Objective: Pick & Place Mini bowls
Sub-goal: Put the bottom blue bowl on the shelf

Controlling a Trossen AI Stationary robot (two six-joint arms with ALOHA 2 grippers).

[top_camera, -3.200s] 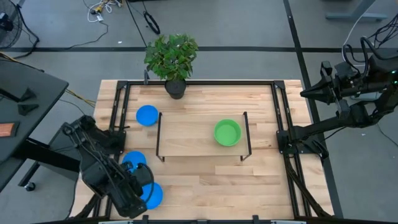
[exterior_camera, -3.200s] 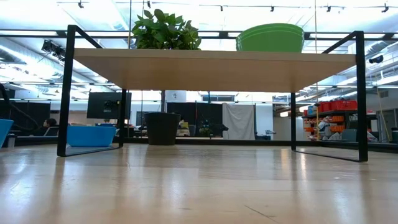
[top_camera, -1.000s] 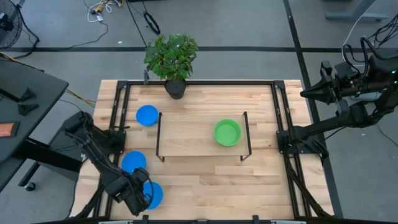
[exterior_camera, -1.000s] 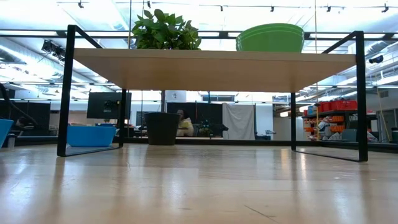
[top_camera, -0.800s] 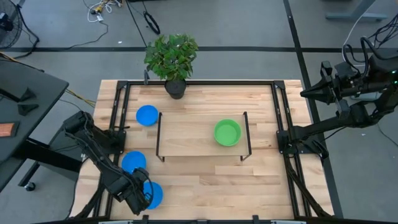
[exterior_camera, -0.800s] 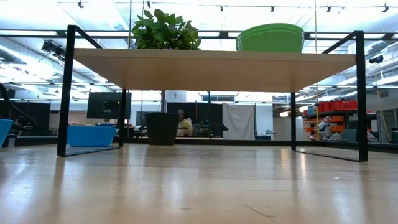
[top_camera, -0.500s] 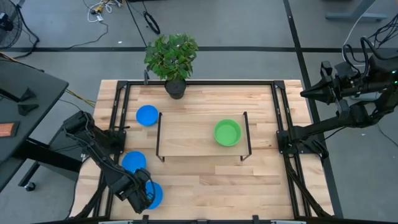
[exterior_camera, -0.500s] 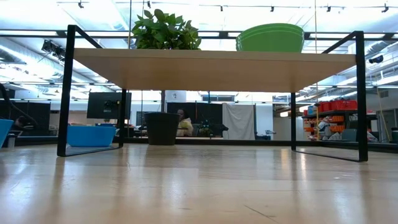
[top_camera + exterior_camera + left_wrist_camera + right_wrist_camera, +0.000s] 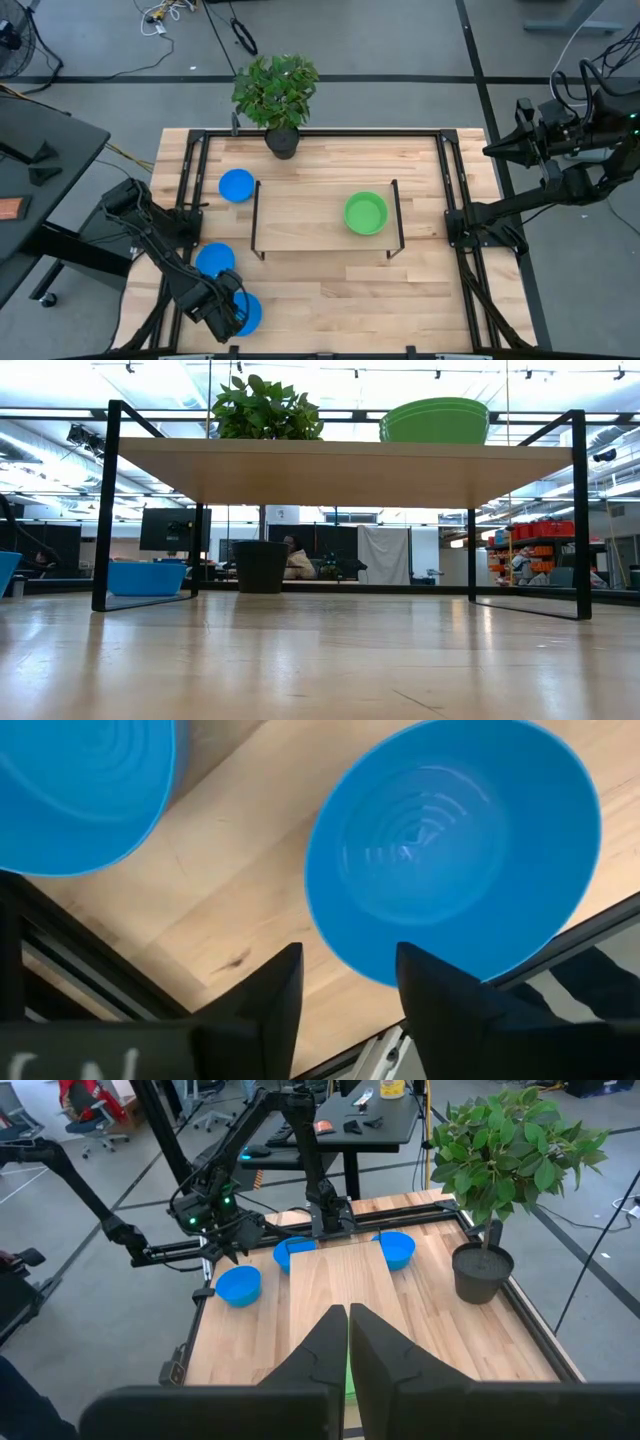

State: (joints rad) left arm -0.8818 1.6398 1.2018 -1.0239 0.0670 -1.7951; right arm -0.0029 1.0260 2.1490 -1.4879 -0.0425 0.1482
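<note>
Three blue mini bowls rest base-down on the table's left side: one far [image 9: 237, 185], one middle [image 9: 214, 260], one near the front edge [image 9: 250, 313]. A green mini bowl [image 9: 365, 213] sits on the low shelf [image 9: 300, 225]. My left gripper [image 9: 226, 312] hovers open at the left rim of the near blue bowl [image 9: 450, 850]. In the left wrist view that rim shows in the gap of my left gripper [image 9: 348, 955]. My right gripper [image 9: 348, 1330] is shut, parked beyond the table's right edge [image 9: 490, 150]. My left gripper comes from above at the near blue bowl's rim [image 9: 365, 972], which crosses the gap between its fingers. Whether either finger touches the rim, I cannot tell. The bowl rests flat on the table.
A potted leafy plant [image 9: 277, 90] stands at the far edge. The black-framed shelf [image 9: 340, 465] spans the table's middle. Black rails [image 9: 185, 200] run along the table's left and right sides. Bare wood lies in front of the shelf.
My left gripper has come down toward the near blue bowl. The bowls have stayed where they were.
</note>
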